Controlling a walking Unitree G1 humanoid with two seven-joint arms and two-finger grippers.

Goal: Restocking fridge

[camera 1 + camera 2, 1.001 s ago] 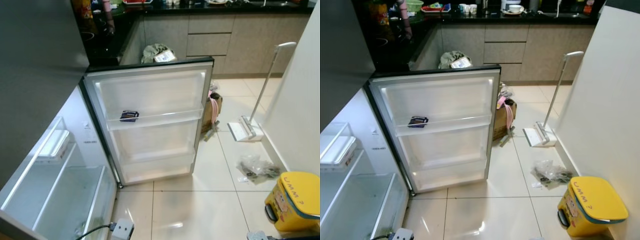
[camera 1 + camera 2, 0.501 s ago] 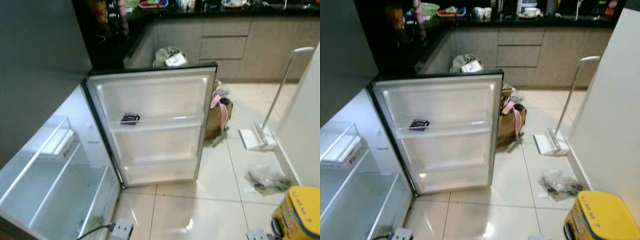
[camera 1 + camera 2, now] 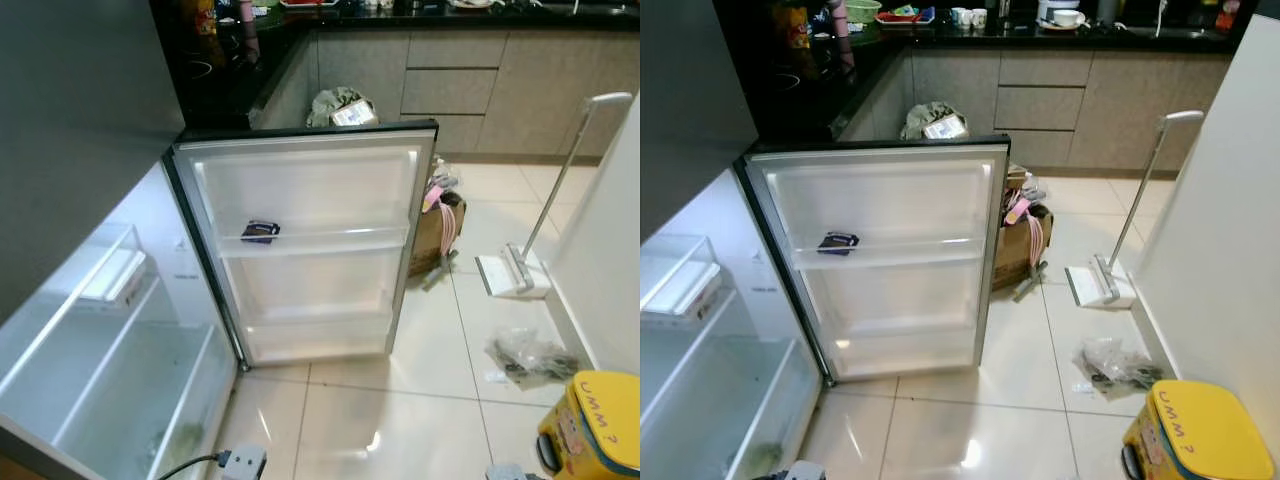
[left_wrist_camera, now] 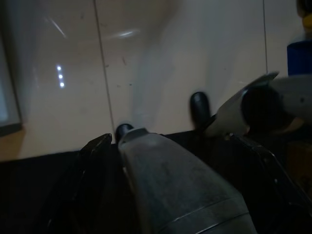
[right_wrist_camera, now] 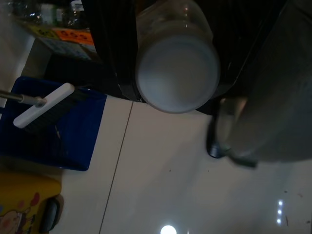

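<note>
Right gripper (image 5: 175, 73) hangs low by the robot's side and pinches a clear bottle (image 5: 176, 58) with a white cap, its long side running along the fingers and pointing at the floor (image 5: 161, 175). Left gripper (image 4: 161, 131) hangs low too, open and empty. Ahead and to the robot's left stands the fridge (image 3: 120, 340) with nearly bare glass shelves. Its open door (image 3: 305, 240) faces the robot, with one small dark packet (image 3: 260, 231) on the door shelf (image 3: 320, 243). I think the bottle must go up and forward to the door shelf, then stand upright.
</note>
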